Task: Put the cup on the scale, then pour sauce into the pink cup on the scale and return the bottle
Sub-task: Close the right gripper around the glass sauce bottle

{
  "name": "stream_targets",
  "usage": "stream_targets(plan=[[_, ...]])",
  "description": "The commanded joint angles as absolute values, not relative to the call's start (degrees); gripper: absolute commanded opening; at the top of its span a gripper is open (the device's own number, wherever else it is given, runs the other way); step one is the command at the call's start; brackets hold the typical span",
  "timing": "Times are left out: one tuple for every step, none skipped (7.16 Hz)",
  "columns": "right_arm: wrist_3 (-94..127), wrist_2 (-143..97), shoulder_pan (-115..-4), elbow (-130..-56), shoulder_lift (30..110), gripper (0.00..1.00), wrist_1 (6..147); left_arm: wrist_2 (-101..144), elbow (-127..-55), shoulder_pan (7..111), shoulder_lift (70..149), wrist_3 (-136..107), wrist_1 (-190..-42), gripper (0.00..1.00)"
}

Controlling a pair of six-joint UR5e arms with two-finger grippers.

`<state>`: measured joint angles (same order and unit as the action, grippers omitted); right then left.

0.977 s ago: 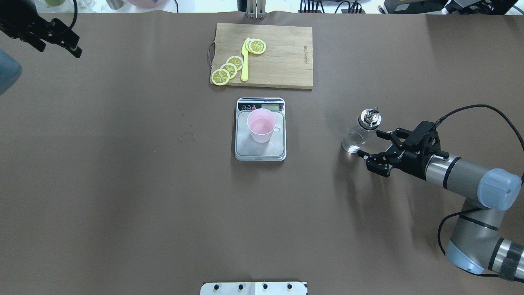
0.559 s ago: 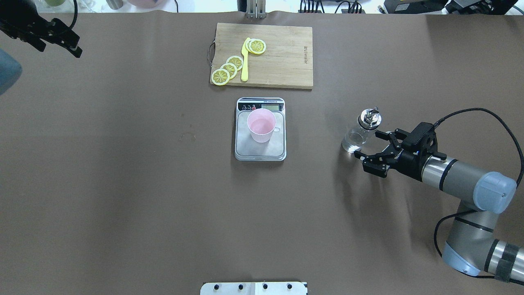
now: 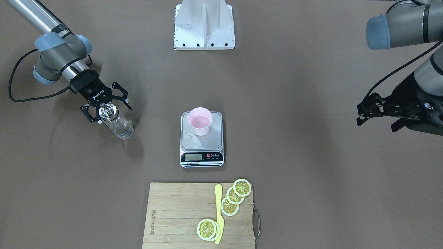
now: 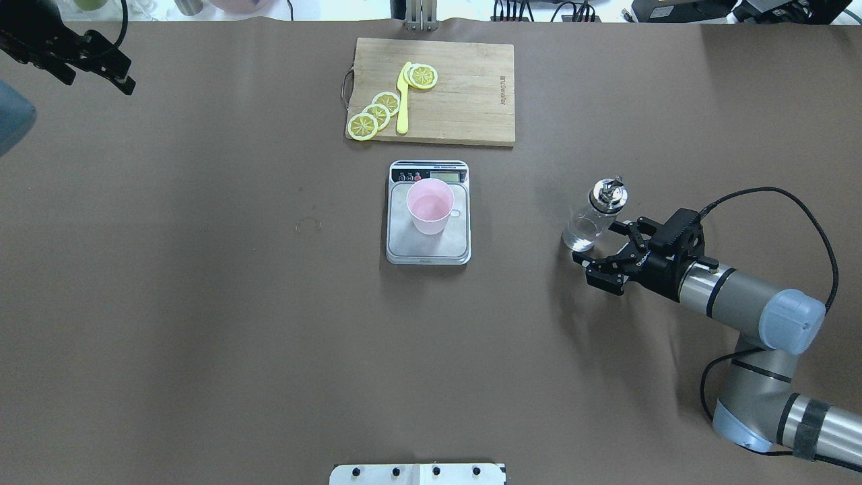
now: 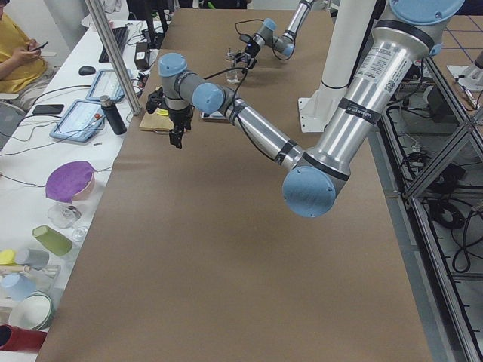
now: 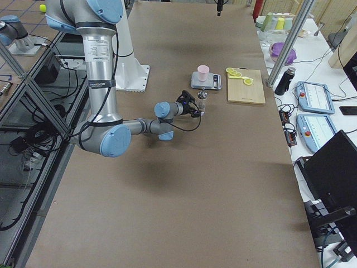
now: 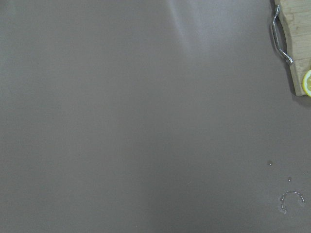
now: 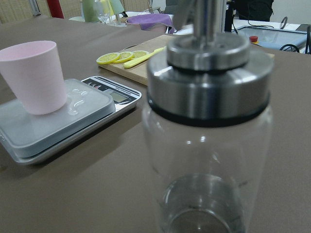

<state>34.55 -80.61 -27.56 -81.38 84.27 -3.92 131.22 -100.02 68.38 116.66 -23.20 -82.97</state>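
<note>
Over the last second your right fingers [image 4: 596, 266] have sunk lower and edged toward 8 o'clock on the overhead view. They now stand spread wide, just beside the bottle [image 4: 596, 215] at its 5 o'clock, and grip nothing. In the front view they flank its cap. I read this as the approach to the grasp, with the pour still ahead.

The cup [image 4: 429, 205] already stands upright on the scale [image 4: 421, 248], so step one looks done. Whether the cup holds liquid I can't tell. A small clear puddle [image 3: 194, 136] lies on the platform beside it.

Your left fingers [image 4: 114, 67] hang at the far 10 o'clock corner, parted and empty.

The bottle stands upright on the bench [image 4: 202, 303] at the scale's 3 o'clock, well apart from it. It is clear glass with a shiny metal pourer cap. The sauce [image 8: 201, 206] is a shallow colourless layer at the bottom.
</note>
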Motion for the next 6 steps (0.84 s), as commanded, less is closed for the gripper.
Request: stream_targets(plan=[[34.5, -80.5, -27.9, -80.9, 83.8, 0.99, -4.3, 131.2, -100.0, 68.4, 116.7, -23.2, -83.0, 0.99], [34.5, -80.5, -28.7, -80.9, 83.8, 0.99, -4.2, 131.2, -100.0, 68.4, 116.6, -23.2, -83.0, 0.99], [34.5, -80.5, -29.3, -80.9, 83.8, 0.98, -4.2, 131.2, -100.0, 68.4, 116.6, -23.2, -83.0, 0.99], [34.5, -80.5, -29.4, -80.9, 83.2, 0.98, -4.0, 131.2, -100.0, 68.4, 116.6, -23.2, -83.0, 0.99], [34.6, -80.4, -29.4, -80.3, 82.3, 0.97, -3.7, 131.2, -100.0, 68.4, 116.6, -23.2, -83.0, 0.99], [34.6, -80.4, -29.3, -79.9, 82.0, 0.97, -3.7, 131.3, -100.0, 68.4, 116.7, -23.2, -83.0, 0.99]])
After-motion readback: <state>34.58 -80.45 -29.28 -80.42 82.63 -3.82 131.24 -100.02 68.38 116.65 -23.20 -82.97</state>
